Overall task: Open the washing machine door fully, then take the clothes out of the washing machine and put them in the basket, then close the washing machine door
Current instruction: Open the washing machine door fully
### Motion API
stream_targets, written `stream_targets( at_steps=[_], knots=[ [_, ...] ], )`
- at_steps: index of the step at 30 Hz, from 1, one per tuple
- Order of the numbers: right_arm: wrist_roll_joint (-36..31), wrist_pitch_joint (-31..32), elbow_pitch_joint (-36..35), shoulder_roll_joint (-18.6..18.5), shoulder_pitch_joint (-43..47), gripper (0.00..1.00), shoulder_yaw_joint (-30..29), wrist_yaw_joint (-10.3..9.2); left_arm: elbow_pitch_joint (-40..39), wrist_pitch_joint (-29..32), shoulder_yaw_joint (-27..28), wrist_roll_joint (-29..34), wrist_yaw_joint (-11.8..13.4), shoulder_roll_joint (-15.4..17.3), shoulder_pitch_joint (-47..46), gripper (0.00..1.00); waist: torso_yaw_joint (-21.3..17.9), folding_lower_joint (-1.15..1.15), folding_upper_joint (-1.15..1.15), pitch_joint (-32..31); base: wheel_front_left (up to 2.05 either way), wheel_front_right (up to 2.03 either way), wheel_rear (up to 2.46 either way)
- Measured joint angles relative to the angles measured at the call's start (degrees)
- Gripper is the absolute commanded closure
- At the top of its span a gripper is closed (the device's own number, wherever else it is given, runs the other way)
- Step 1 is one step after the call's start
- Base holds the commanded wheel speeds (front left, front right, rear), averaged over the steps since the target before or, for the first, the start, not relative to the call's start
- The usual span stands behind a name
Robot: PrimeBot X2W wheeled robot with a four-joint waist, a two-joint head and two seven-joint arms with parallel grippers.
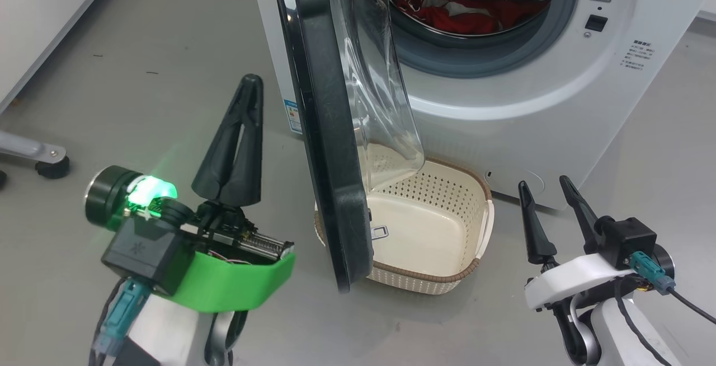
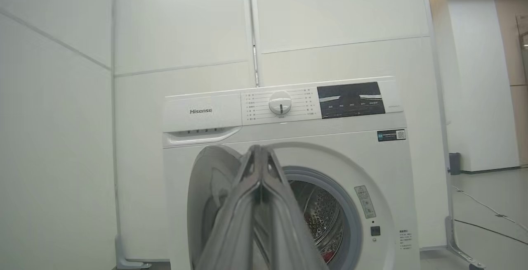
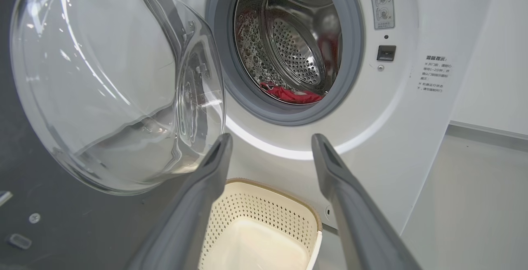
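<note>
The round, black-rimmed glass washing machine door (image 1: 321,131) stands only partly open at frame centre, so step 1 looks unfinished; the red-and-white clothes (image 1: 458,13) lie in the white front-loading washing machine (image 1: 531,103) at the top, and the cream perforated plastic basket (image 1: 447,192) sits empty below the door. The left gripper (image 1: 250,83), lower left, is pinched together on nothing, the right gripper (image 1: 543,184), lower right, spread wide and empty.

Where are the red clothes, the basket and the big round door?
the clothes (image 1: 464,19): head view, on the bunched red fabric.
the basket (image 1: 425,231): head view, on its bare cream bottom.
the washing machine door (image 1: 327,131): head view, on its glossy black rim.
</note>
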Motion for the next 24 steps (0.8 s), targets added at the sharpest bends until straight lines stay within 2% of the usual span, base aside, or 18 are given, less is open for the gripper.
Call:
stream_targets(
  at_steps=[9, 13, 18, 24],
  knots=[
    [-1.00, 0.00, 0.13, 0.67, 0.12, 0.00, -0.66, 0.53, -2.16, 0.10, -7.35, -1.52, -3.63, 0.00, 1.43, 1.00, -0.59, 0.00, 0.00, -0.25, 0.00, 0.00, 0.00],
    [-1.11, 0.00, 0.55, 0.77, 0.37, 0.00, -0.77, 0.78, -1.98, 2.05, -11.13, -2.55, -5.43, 0.00, 2.91, 1.00, -0.84, 0.00, 0.00, -0.41, 0.00, 0.00, 0.00],
    [-1.52, 0.00, 0.74, 1.04, 0.43, 0.00, -0.69, 1.10, -0.10, 4.67, -13.66, -3.82, -5.90, 0.01, 5.49, 1.00, -1.25, 0.00, 0.00, -0.62, 0.00, 0.00, 0.00],
    [-1.87, 0.00, 1.12, 1.46, 0.58, 0.00, -0.66, 1.67, 4.72, 8.16, -14.15, -5.04, -5.88, 0.11, 8.35, 1.00, -2.07, 0.00, 0.00, -0.66, 0.00, 0.00, 0.00]
  ],
)
